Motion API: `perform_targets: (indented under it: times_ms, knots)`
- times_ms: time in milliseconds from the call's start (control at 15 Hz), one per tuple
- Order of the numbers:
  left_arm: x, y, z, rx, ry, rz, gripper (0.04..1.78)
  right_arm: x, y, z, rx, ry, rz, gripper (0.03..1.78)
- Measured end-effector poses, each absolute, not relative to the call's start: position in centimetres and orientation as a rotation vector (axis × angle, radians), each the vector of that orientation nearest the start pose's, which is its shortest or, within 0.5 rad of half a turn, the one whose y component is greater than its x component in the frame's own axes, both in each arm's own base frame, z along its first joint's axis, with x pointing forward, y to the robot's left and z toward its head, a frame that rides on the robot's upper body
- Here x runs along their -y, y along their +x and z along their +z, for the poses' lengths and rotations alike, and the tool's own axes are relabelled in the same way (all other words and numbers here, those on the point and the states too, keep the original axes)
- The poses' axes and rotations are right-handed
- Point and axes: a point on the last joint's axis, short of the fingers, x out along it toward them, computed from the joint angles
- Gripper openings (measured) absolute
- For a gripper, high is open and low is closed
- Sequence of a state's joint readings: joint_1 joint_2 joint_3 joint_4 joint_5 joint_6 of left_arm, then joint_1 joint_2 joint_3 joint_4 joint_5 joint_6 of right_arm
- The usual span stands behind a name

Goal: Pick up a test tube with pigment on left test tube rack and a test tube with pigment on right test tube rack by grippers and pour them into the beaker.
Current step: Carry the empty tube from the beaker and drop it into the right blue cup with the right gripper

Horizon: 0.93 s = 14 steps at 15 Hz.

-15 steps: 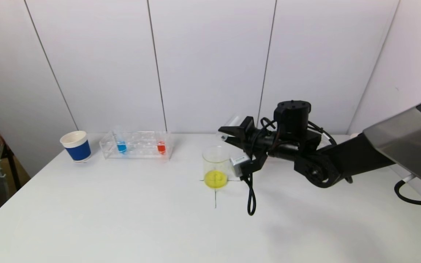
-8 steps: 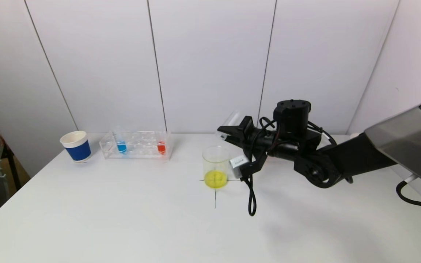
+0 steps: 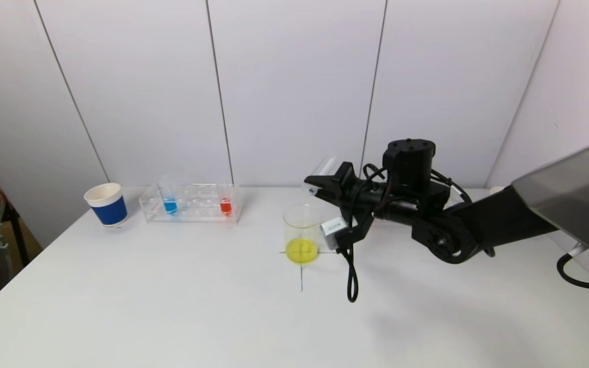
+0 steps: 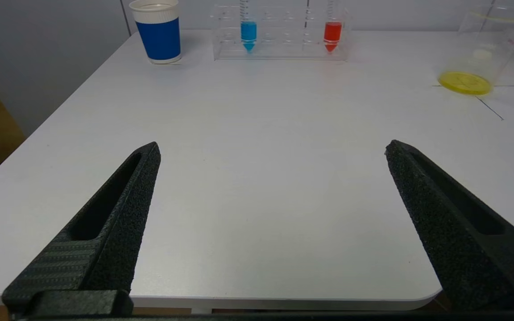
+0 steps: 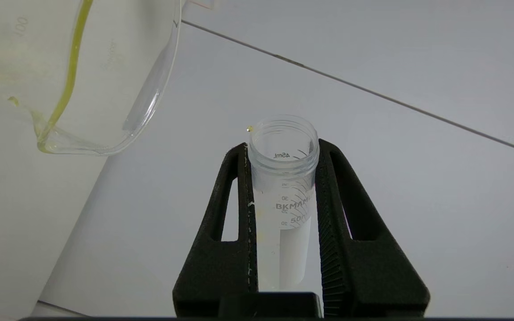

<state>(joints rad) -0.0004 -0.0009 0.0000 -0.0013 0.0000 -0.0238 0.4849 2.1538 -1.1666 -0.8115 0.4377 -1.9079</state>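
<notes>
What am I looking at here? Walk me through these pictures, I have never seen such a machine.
It is a two-armed robot at a white table. One camera looks down from its head; one sits on each wrist. The black right gripper is shut on a clear, emptied plastic test tube, held beside the clear glass beaker with yellow liquid at its bottom. The black left gripper waits open near the table's edge. At the back stand a blue paper cup and a clear rack holding a blue-filled tube and a red-filled tube.

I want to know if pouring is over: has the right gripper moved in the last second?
Barely. The right gripper holds the tube at almost the same spot above the beaker.
</notes>
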Motion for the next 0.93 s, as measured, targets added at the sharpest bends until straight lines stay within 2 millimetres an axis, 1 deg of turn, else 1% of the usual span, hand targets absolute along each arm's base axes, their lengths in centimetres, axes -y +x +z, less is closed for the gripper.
perform_targets:
  times_ms: [200,467,733,933]
  knots:
    - [0.00,-2.29,7.56,0.002,-0.024,0.000,1.76,-20.50,36.90,13.09,0.688,-1.622,0.807,0.45]
    - [0.00,-2.29,7.56,0.002,-0.024,0.000,1.76,-20.31,36.90,13.56,0.609,-1.386,0.808,0.45]
    - [0.00,-2.29,7.56,0.002,-0.024,0.000,1.76,-20.10,36.68,13.42,0.504,-1.158,0.836,0.45]
    - [0.00,-2.29,7.56,0.002,-0.024,-0.001,1.76,-20.15,36.61,13.75,0.425,-0.991,0.782,0.45]
